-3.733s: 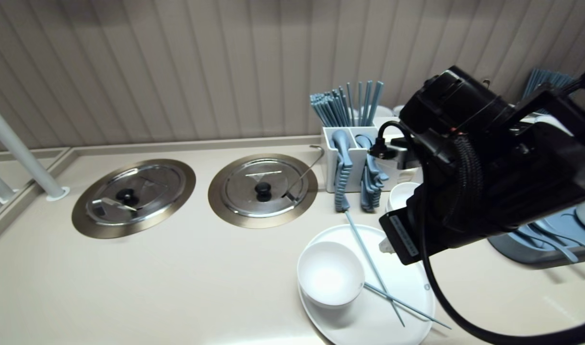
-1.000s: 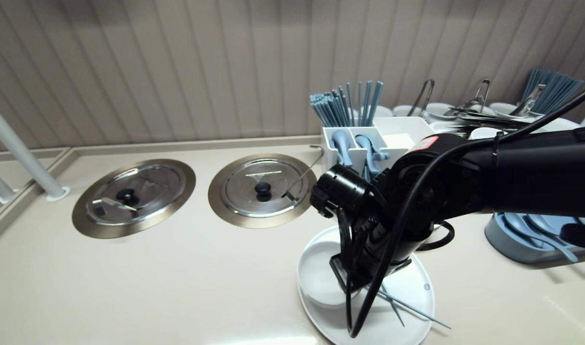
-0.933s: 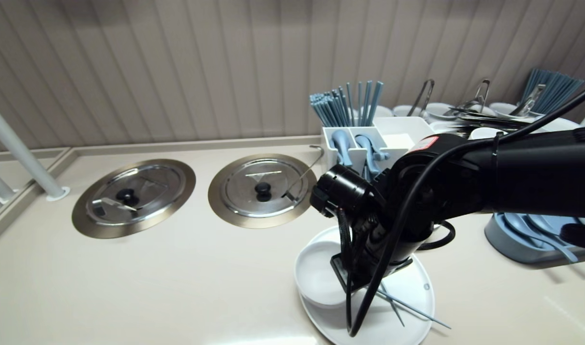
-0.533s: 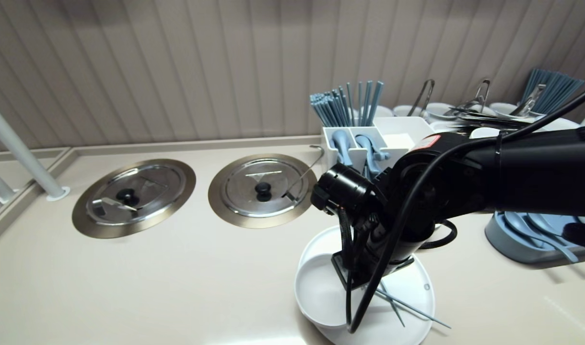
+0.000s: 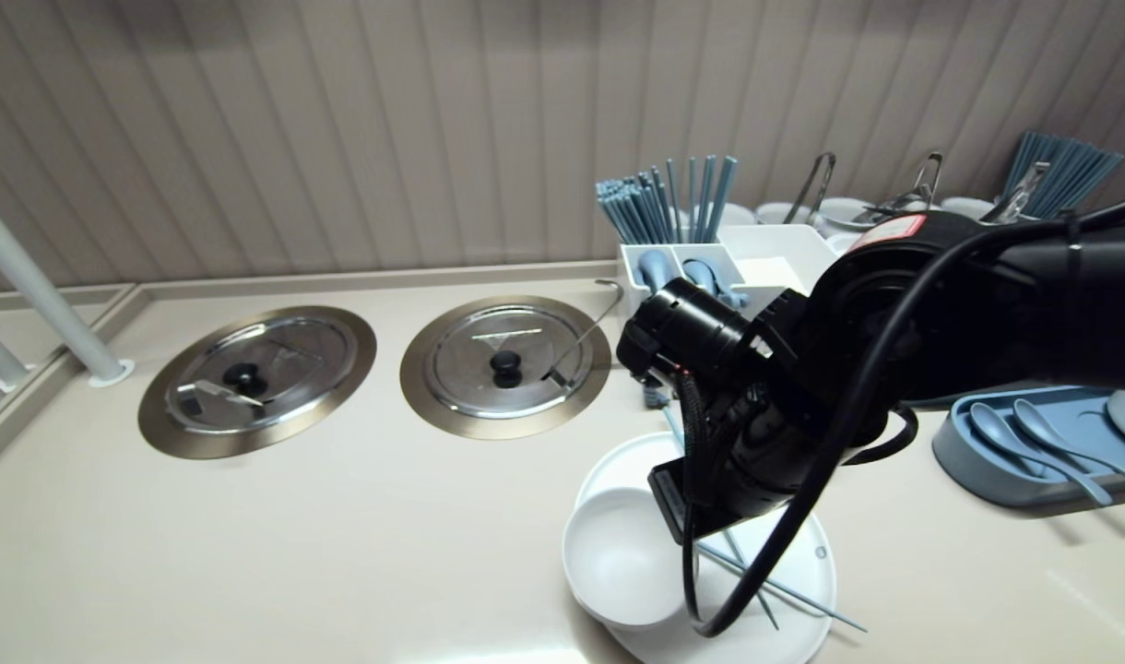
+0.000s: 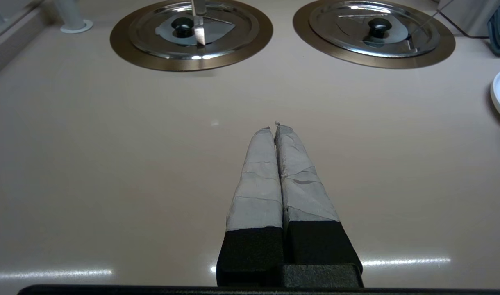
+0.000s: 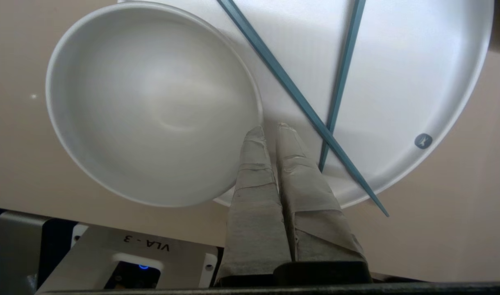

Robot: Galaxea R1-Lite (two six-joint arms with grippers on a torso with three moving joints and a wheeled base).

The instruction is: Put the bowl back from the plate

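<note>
A white bowl [image 5: 618, 558] hangs tilted over the near-left edge of a round white plate [image 5: 793, 563]. In the right wrist view my right gripper [image 7: 269, 128] is shut on nothing, its fingertips beside the rim of the bowl [image 7: 151, 102]. Two blue chopsticks [image 7: 291, 86] lie crossed on the plate [image 7: 397, 61] beside the fingers. In the head view the black right arm [image 5: 802, 387] hides the fingers. My left gripper [image 6: 273, 126] is shut on nothing, parked low over bare counter.
Two steel lids [image 5: 258, 373] [image 5: 505, 361] are set in the counter at left, with a ladle handle [image 5: 590, 323] by the second. A white cutlery holder [image 5: 682, 277] with blue chopsticks and spoons stands behind the plate. A blue tray [image 5: 1033, 452] with spoons is at right.
My right gripper came down to the bowl and is shut beside its rim. The bowl has shifted toward the near-left edge of the plate.
</note>
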